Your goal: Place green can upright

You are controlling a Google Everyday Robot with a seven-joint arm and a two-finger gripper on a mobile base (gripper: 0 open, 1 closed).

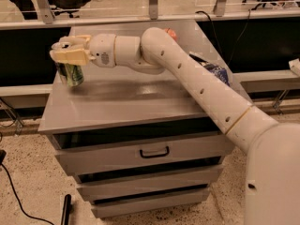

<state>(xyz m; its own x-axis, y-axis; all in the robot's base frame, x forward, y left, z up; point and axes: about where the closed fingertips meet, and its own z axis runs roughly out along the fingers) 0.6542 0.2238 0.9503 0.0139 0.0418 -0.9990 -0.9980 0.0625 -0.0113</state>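
Note:
The green can (71, 74) is a small light-green metallic can, roughly upright at the far left of the grey cabinet top (126, 104). My gripper (70, 56) is letting go of it, its cream fingers (65, 55) opening at the can's top. The can's bottom is at or just above the surface near the left edge; I cannot tell if it touches. My white arm stretches from the lower right across the cabinet to the can.
A blue bag (216, 72) lies at the cabinet's right side, partly behind my arm. A reddish round object (170, 33) shows at the back behind the arm. The cabinet has drawers below with a black handle (154, 153). A black cable (14, 191) lies on the floor.

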